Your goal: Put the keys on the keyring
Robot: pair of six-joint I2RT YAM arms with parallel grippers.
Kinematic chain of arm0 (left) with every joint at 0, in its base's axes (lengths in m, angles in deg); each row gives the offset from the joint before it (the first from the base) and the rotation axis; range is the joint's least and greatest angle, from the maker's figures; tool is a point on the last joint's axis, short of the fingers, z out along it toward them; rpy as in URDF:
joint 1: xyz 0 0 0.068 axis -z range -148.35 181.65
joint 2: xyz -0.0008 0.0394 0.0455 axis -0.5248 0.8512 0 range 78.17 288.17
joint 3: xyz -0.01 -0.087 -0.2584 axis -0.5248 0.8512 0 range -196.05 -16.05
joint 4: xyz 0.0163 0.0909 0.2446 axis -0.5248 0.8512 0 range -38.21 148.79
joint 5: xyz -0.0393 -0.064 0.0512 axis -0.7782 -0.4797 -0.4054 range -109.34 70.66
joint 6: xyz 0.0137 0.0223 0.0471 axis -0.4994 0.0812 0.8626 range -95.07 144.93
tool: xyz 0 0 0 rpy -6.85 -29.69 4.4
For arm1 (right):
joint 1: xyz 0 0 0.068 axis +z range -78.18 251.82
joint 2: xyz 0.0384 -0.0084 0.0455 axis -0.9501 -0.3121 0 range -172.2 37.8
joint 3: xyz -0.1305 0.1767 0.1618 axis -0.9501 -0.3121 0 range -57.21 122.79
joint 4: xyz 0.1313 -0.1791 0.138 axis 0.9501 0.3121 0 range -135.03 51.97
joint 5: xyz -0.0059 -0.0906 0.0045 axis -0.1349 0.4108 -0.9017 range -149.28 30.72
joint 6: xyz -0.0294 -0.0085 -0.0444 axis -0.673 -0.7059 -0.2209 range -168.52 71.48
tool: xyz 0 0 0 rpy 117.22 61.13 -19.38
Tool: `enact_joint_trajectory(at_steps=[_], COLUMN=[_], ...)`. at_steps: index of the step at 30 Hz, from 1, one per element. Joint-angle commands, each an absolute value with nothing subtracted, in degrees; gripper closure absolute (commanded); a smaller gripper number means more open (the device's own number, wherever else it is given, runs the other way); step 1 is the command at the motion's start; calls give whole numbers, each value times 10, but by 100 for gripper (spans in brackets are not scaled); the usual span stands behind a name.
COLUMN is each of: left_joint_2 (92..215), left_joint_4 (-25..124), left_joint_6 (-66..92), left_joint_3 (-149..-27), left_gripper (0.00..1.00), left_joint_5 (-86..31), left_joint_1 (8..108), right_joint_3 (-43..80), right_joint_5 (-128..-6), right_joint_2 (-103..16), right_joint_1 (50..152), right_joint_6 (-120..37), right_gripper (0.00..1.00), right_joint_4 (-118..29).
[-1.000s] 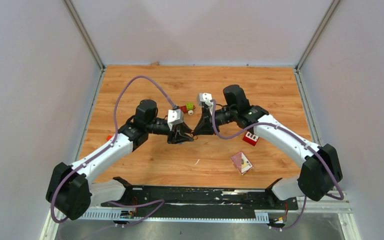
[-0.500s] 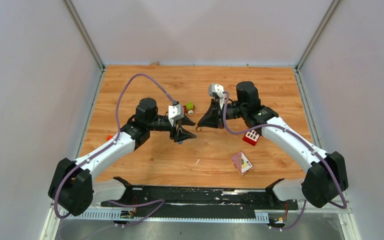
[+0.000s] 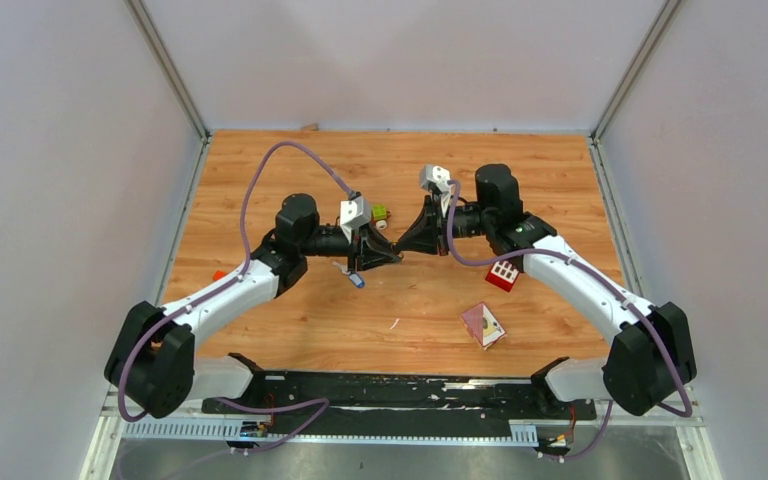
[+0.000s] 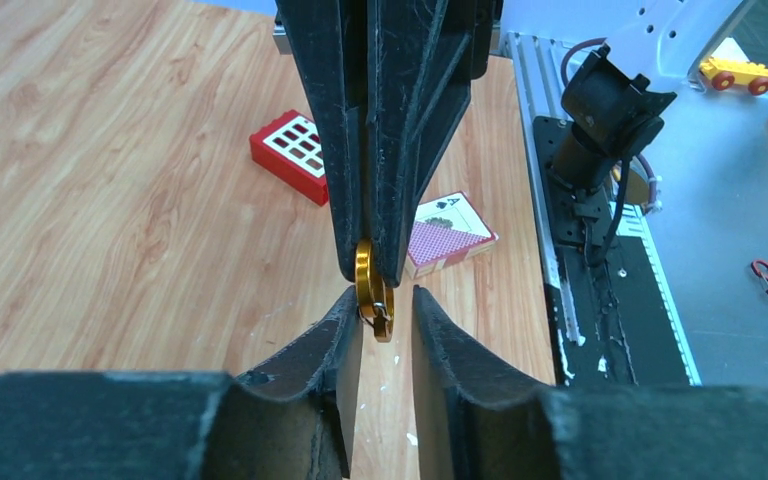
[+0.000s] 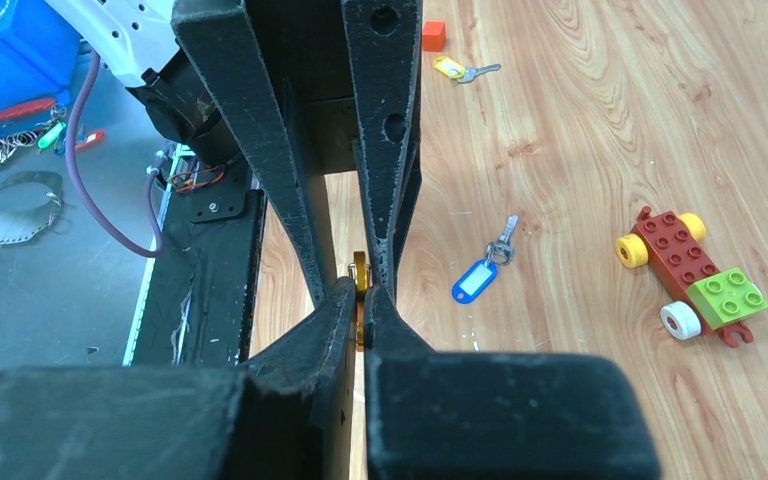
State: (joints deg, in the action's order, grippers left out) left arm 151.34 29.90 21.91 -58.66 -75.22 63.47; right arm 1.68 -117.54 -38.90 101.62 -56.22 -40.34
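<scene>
Two grippers: tips meet nose to nose above the table (image 3: 560, 180), just on the near side of the car (image 5: 695, 275)
Right gripper (image 5: 360, 300): squeezed tight on the ring (image 4: 365, 280), which pokes out past its fingertips
Left gripper (image 4: 387, 300): fingers parted by a narrow gap, holding nothing; the ring's little dangling link hangs in that gap, and it's hard to say if it touches a pad
Ring: gold, up off the wood, near side of the car
Blue key (image 5: 475, 280): flat on the wood, near the car on its near-left, not on the ring
Yellow key (image 5: 450, 68): flat too, well left of the car, just beside an orange cube (image 5: 434, 35)
Block (image 4: 295, 155): red with white squares, near-right of the car
Pack of cards: an ace pictured on top, farther near-right of the car than the block
</scene>
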Motion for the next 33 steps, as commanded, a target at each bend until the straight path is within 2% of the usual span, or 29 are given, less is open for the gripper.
enact_joint_trajectory(at_steps=[1,4,7,11,16,22,25,29,33], left_joint_2=[1515,1516,1516,1514,1511,1510,1511,1508,1508], left_joint_4=[257,260,270,280,286,285,286,296,321], left_joint_6=[198,200,210,218,225,224,224,226,236], left_joint_3=[-591,-591,-590,-589,-583,-583,-583,-584,-592], left_gripper=[73,78,79,72,70,85,99,100,100], left_joint_5=[-764,-764,-763,-763,-765,-762,-761,-759,-772], left_joint_1=[637,637,637,637,637,637,637,637,638], right_joint_3=[16,15,14,15,15,12,11,8,7], right_joint_5=[-1177,-1177,-1180,-1181,-1183,-1186,-1187,-1190,-1197], right_joint_2=[-377,-377,-375,-374,-370,-372,-371,-369,-371], right_joint_1=[1014,1013,1013,1011,1007,1005,1006,1006,1006], right_joint_6=[-551,-550,-548,-545,-544,-541,-540,-545,-552], right_gripper=[100,100,100,100,100,100,100,100,91], right_joint_4=[-437,-438,-440,-441,-443,-445,-445,-445,-445])
